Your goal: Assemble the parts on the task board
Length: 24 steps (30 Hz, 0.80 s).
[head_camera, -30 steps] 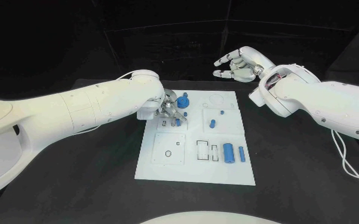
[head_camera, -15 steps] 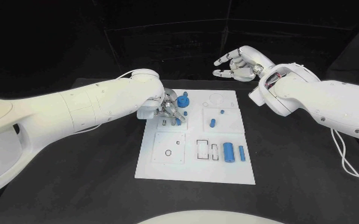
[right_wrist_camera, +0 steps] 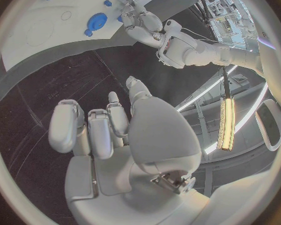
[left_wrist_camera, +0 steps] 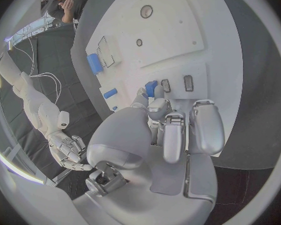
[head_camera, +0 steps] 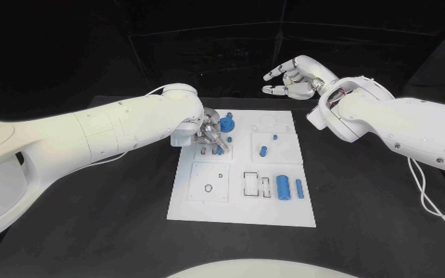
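Since 1 s ago barely anything moved, you've got the left hand [head_camera: 209, 134] w/ fingers pinching a blue part [head_camera: 218, 150] upper left of the task board [head_camera: 243, 210]; insertion unfinished. Right hand [head_camera: 293, 78] hovers, fingers apart, holding nothing.

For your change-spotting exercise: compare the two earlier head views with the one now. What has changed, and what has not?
Nothing clearly changed. The left hand stays low over the board, fingers at a blue part; the right hand stays raised behind it, holding nothing.
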Tool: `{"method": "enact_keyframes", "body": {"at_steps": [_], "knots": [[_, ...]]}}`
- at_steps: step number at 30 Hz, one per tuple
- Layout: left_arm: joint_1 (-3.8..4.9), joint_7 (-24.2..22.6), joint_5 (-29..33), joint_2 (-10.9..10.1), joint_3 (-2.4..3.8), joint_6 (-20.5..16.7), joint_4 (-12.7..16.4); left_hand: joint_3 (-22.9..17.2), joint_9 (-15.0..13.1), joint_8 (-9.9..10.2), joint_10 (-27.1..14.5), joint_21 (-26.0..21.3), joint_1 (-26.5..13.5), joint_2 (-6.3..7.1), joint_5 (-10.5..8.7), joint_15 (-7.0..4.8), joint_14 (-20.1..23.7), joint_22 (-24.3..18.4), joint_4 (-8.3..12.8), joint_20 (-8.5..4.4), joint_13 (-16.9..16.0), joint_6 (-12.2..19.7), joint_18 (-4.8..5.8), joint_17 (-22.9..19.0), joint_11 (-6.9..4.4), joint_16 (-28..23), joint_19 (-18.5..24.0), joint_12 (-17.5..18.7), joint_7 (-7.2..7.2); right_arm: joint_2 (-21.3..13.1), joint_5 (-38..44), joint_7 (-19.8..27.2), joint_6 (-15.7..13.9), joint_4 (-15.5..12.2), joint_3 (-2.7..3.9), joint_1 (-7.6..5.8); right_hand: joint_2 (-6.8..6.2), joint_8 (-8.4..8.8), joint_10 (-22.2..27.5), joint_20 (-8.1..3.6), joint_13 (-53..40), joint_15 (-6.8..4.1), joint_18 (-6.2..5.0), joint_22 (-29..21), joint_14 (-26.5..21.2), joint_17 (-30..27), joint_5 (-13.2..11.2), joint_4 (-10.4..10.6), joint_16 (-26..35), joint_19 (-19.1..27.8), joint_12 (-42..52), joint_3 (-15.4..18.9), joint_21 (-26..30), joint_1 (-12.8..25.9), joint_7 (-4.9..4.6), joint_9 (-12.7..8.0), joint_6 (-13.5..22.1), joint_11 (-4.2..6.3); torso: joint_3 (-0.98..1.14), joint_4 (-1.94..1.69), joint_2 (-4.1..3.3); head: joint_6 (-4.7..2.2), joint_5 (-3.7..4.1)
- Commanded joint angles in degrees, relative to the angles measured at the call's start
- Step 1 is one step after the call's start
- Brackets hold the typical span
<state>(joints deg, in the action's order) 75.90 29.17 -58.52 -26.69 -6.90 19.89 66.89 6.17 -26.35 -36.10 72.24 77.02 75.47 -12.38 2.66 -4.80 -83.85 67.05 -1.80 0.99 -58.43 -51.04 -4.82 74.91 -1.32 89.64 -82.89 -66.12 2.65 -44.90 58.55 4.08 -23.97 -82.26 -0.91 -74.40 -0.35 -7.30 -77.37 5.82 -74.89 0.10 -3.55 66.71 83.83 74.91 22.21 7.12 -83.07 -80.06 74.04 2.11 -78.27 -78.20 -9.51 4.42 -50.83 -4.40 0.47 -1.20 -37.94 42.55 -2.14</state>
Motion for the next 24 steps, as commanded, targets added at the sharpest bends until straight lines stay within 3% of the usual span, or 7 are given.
{"method": "enact_keyframes", "body": {"at_steps": [1, 7, 10, 12, 15, 17, 24], "knots": [[-0.11, 0.2, 1.4, -0.1, -0.08, -0.1, 0.2, -2.0, 0.0, 0.4, -0.4, 0.1, 0.9, -0.09, 0.64, -0.28, -6.2, -0.1, 1.0, 0.07, 0.3, 0.6, 0.38, 15.1, -0.16, 0.4, 0.3, 0.4, 0.04, 0.1, 0.3, 0.1, 0.6, 0.1, 0.05, -0.14, 0.15, -0.33, -0.1, -0.11, -0.1, -0.37, -1.01, 0.0, 3.4, 3.0, 0.4, 0.1, 0.2, 0.2, 0.1, 0.3, 0.2, -0.3, 0.04, -0.1, 0.1, 0.07, 0.01, -0.15, -0.01, 0.01, 0.0], [-0.15, 0.1, 2.2, -0.6, -0.08, -1.1, 0.7, -7.0, 0.3, 0.9, -1.0, 0.1, 1.2, 0.9, 1.13, -0.23, -6.2, 0.0, 3.9, 0.13, 1.1, 1.1, 0.36, 15.1, -0.07, 0.4, 0.4, 1.3, 0.16, 0.2, 0.3, 0.2, 0.6, 0.3, 0.05, -0.14, 0.15, -0.33, -0.1, -0.11, -0.1, -0.37, -1.01, 0.0, 3.4, 3.0, 0.4, 0.1, 0.2, 0.2, 0.1, 0.3, 0.2, -0.3, 0.04, -0.1, 0.1, 0.07, 0.0, -0.07, 0.02, -0.01, -0.13], [-0.17, -0.1, 2.8, -1.0, -0.08, -2.3, 1.1, -11.5, 0.4, 1.2, -1.3, 0.0, 1.3, 1.86, 3.99, -0.11, -6.2, -0.1, 6.4, 0.18, 1.6, 1.6, 0.33, 15.1, 0.19, 0.4, 0.4, 2.0, 0.54, 0.2, 0.3, 0.2, 0.6, 0.4, 0.05, -0.14, 0.15, -0.33, -0.1, -0.11, -0.1, -0.37, -1.01, 0.0, 3.4, 3.0, 0.4, 0.1, 0.2, 0.2, 0.1, 0.3, 0.2, -0.3, 0.04, -0.1, 0.1, 0.07, 0.01, -0.03, 0.02, 0.04, -0.22], [-0.17, -0.3, 3.2, -1.5, -0.07, -3.3, 1.6, -19.4, 0.2, 0.9, -1.1, -0.1, -2.1, 4.31, 5.1, 0.46, -6.2, -0.1, 8.6, 0.35, 2.1, 1.7, 0.21, 15.1, 0.26, 0.4, 0.5, 2.4, 0.99, 0.2, 0.3, 0.2, 0.6, 0.5, 0.05, -0.14, 0.15, -0.33, -0.1, -0.11, -0.1, -0.37, -1.01, 0.0, 3.4, 3.0, 0.4, 0.1, 0.2, 0.2, 0.1, 0.3, 0.2, -0.3, 0.04, -0.1, 0.1, 0.07, 0.01, -0.09, -0.01, 0.04, -0.18], [-0.18, -0.5, 4.1, -2.3, -0.07, -5.1, 2.4, -25.6, -0.2, 0.4, -0.9, -0.1, -5.1, 6.36, 5.42, 0.45, -6.2, 0.0, 9.7, 0.57, 2.2, 1.7, 0.26, 15.1, 0.43, 0.4, 0.4, 2.4, 0.94, 0.2, 0.3, 0.2, 0.6, 0.6, 0.05, -0.14, 0.18, -0.34, -0.1, -0.12, -0.1, -0.37, -1.02, 0.0, 3.4, 2.9, 0.5, 0.1, 0.2, 0.2, 0.1, 0.3, 0.2, -0.3, 0.04, -0.1, 0.1, 0.07, 0.03, -0.13, 0.03, 0.07, -0.24], [-0.18, -0.7, 4.5, -2.9, -0.06, -6.5, 3.1, -32.2, -0.8, -0.5, -0.4, 0.0, -8.4, 8.46, 6.06, 0.67, -6.2, 0.2, 10.3, 0.51, 2.2, 1.6, 0.22, 15.1, 0.43, 0.4, 0.4, 2.2, 1.03, 0.1, 0.3, 0.1, 0.6, 0.6, 0.05, -0.14, 0.18, -0.34, -0.1, -0.12, -0.1, -0.37, -1.02, 0.0, 3.4, 2.9, 0.5, 0.1, 0.2, 0.2, 0.1, 0.3, 0.2, -0.3, 0.04, -0.1, 0.1, 0.07, 0.06, -0.15, 0.03, 0.13, -0.34], [-0.2, -1.0, 5.1, -5.3, -0.07, -11.8, 6.2, -41.9, -2.3, -2.6, 0.4, 0.0, -12.5, 12.17, 7.14, 0.23, -6.2, 0.5, 10.8, 0.62, 2.0, 1.9, 0.35, 15.1, 0.39, 0.4, 0.3, 1.6, 0.86, -0.1, 0.3, 0.1, 0.6, 0.8, 0.05, -0.14, 0.18, -0.35, 0.0, -0.12, 0.0, -0.37, -1.03, -0.1, 3.4, 2.9, 0.5, 0.1, 0.3, 0.2, 0.0, 0.3, 0.2, -0.3, 0.04, -0.1, 0.1, 0.07, 0.06, -0.11, 0.0, 0.11, -0.63]]}}
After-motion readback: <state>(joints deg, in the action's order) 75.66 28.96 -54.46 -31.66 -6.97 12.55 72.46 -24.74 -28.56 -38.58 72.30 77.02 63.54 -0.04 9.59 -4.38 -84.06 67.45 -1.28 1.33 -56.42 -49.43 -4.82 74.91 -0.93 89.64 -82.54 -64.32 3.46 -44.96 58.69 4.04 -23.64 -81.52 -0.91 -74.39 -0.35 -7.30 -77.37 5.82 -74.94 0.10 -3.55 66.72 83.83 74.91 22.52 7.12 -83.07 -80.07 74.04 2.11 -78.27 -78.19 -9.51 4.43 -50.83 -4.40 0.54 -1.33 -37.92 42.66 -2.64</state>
